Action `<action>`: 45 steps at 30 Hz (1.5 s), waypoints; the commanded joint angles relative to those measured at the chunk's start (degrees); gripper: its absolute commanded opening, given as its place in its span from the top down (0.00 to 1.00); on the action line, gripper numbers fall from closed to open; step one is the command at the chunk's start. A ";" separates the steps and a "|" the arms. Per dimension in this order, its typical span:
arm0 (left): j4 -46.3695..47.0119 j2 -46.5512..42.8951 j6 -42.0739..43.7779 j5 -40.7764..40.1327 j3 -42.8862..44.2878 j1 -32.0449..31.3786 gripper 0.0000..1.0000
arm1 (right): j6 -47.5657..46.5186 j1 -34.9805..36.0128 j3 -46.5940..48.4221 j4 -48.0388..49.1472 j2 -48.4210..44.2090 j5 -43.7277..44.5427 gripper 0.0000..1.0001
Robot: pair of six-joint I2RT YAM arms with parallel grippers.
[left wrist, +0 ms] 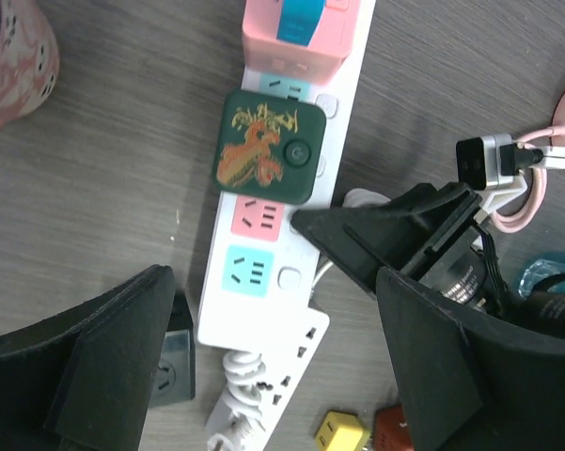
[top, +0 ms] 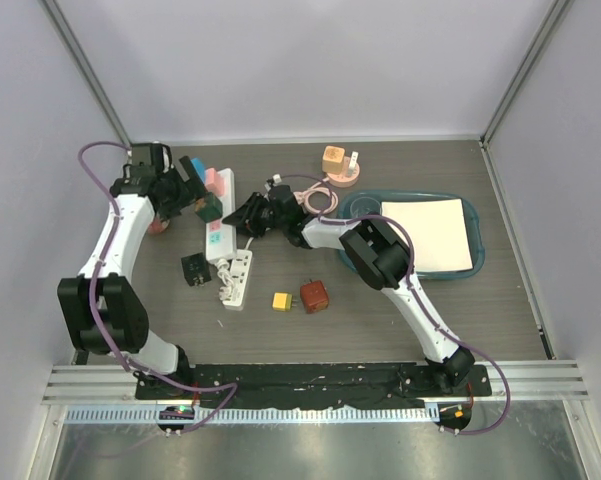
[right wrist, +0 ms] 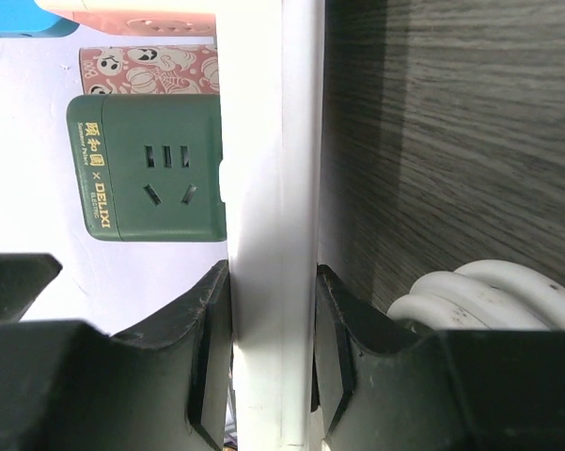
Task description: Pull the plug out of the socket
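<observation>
- Left gripper: mine. Jaws spread wide, holding nothing, hanging over the power strip.
- Right gripper: mine. Jaws pressed against the top face and underside of the power strip, clamping it.
- Green plug: seated in the power strip, next to the pink plug. It sits just beyond my left fingers, untouched.
- Second white strip: lies at the near end of the first.
- Yellow plug and red-brown plug: loose on the table, side by side.
</observation>
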 commanded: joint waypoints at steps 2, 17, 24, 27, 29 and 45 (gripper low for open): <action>2.88 3.67 3.52 2.76 2.74 -0.13 0.09 | 3.27 0.42 0.43 9.57 -8.23 -3.84 0.99; 5.70 11.14 5.27 4.96 1.42 -0.22 0.13 | 5.03 0.94 -0.80 12.73 -8.50 -6.65 0.99; 6.14 12.29 5.80 5.13 1.25 -0.13 0.16 | 6.26 1.38 -3.08 16.42 -9.11 -7.71 0.99; 5.44 12.90 6.07 4.26 1.42 -0.13 0.20 | 6.61 1.47 -3.52 17.21 -9.29 -7.62 0.99; 5.52 12.73 6.07 4.43 1.43 -0.22 0.23 | 7.05 1.56 -3.78 18.00 -9.64 -7.62 0.99; 4.21 13.26 5.98 6.19 1.25 -0.22 0.70 | 7.49 2.17 -4.66 19.15 -9.29 -7.00 0.99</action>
